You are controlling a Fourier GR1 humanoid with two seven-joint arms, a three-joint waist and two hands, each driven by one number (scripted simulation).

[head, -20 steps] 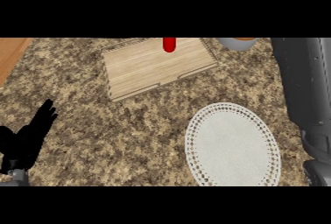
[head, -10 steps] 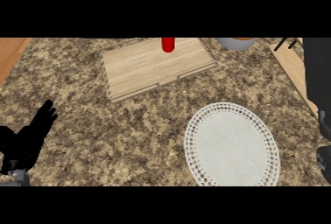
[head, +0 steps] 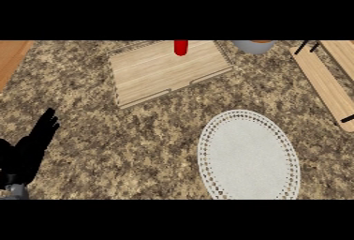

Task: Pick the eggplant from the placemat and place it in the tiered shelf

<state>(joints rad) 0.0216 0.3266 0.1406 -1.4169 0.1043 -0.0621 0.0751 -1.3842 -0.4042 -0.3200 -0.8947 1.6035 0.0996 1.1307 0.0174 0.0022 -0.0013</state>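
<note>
The white lace-edged oval placemat lies on the speckled counter at the lower right, and nothing rests on it. No eggplant shows anywhere in the head view. The tiered shelf, with wooden boards on black supports, stands at the right edge, partly cut off. My left hand rests open at the lower left edge, fingers pointing up, far from the placemat. My right hand is out of the picture.
A wooden cutting board lies at the upper middle, with a red object at its far edge. A grey bowl sits at the top, between board and shelf. A wooden strip borders the counter's upper left.
The grey right forearm that covered the right edge has drawn out of view to the right, uncovering the tiered shelf. The left hand has stayed still.
</note>
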